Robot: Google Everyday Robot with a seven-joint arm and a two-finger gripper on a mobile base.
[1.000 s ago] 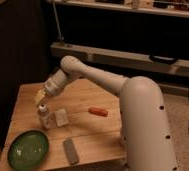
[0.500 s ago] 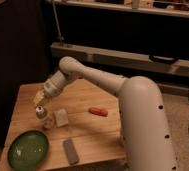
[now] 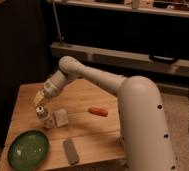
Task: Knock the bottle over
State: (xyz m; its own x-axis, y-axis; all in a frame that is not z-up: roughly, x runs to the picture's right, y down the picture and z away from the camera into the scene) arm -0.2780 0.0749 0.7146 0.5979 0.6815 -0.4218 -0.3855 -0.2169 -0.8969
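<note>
Gripper [image 3: 40, 99] low over counter [image 3: 88, 145], fingers closed, holding nothing, blunt tip suited to shoving; bottle [image 3: 46, 118] upright just below fingers, perhaps touching; pale block [image 3: 61, 117] beside bottle; green bowl [image 3: 28, 148] nearer camera.

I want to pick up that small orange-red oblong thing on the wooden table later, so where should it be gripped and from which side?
Probably from above, fingers across the short width at the middle of the small orange-red oblong object: it lies flat with bare wooden table around it, long axis roughly left to right in the camera view. The end effector sits over by the small clear plastic bottle, closed.
</note>
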